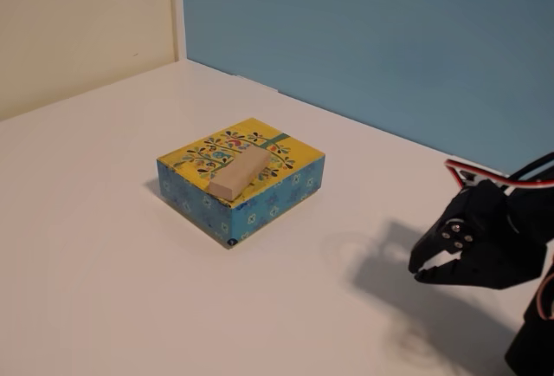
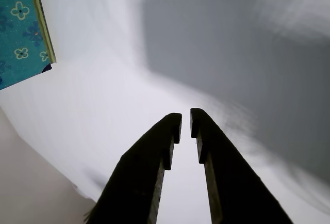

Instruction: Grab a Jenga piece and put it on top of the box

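Fixed view, left to right:

- Surface (image 1: 95,246): one, white, fills the lower frame. A cream wall stands at upper left and a blue wall across the upper right.
- Box (image 1: 260,198): one, left of centre. Yellow top with a floral tree pattern, blue flowered sides. It sits flat on the surface, one corner toward the lower edge of the frame.
- Jenga piece (image 1: 238,174): one, pale wood. It lies flat on the box top, lengthwise from the near left edge toward the middle of the lid, its near end at that edge.
- Gripper (image 1: 417,269): one, black, at lower right, well apart from the box. Its tips point left and hang just above the surface, over its own shadow. Red and white wires run along the top of the arm.

Wrist view, left to right:

- Box (image 2: 18,33): one corner only, at upper left. A blue flowered side and a thin yellow edge show.
- Gripper (image 2: 185,121): two dark fingers (image 2: 154,157) rise from the bottom edge. A narrow gap runs between them; nearly closed, with nothing held. Bare white surface lies behind, blurred.
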